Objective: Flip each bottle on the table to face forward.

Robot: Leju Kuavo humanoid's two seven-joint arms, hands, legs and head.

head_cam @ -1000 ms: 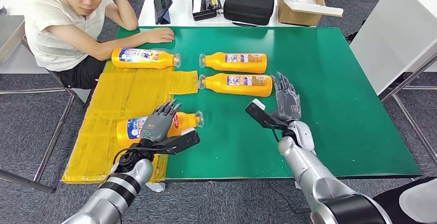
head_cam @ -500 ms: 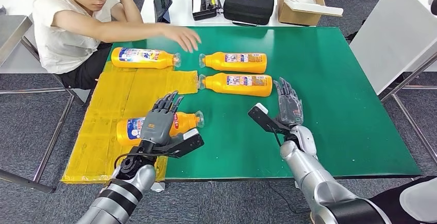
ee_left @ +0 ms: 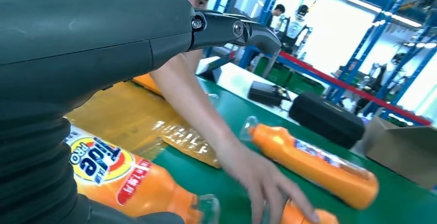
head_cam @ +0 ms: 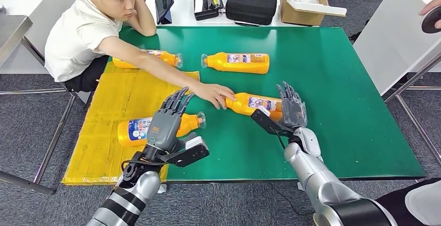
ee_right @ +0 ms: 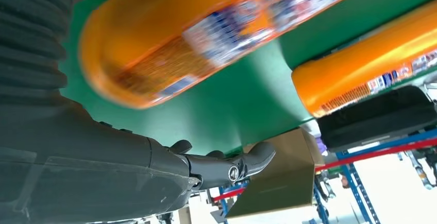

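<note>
1. We count four orange bottles lying on their sides on the green worktop. None is gripped by either robot hand, so we judge the task to be at an early stage; which bottles already face forward we cannot tell.
2. The near-left bottle lies at 8 o'clock from the worktop centre, on the yellow sheet, cap towards 3 o'clock. Its printed label faces up.
3. The centre bottle lies tilted, cap towards 9 o'clock, with a person's hand resting on its cap end.
4. The far-centre bottle lies at 12 o'clock, cap towards 9 o'clock. The far-left bottle lies at 10 o'clock, partly hidden behind the person's arm.
5. All four bottles appear capped; how full they are we cannot tell.
6. The left robot hand hovers over the near-left bottle, fingers spread, holding nothing.
7. The right robot hand is released, fingers extended, at the base end of the centre bottle; contact cannot be confirmed.
8. At 12 o'clock beyond the worktop stand a black case and an open cardboard box holding a pale item.
</note>
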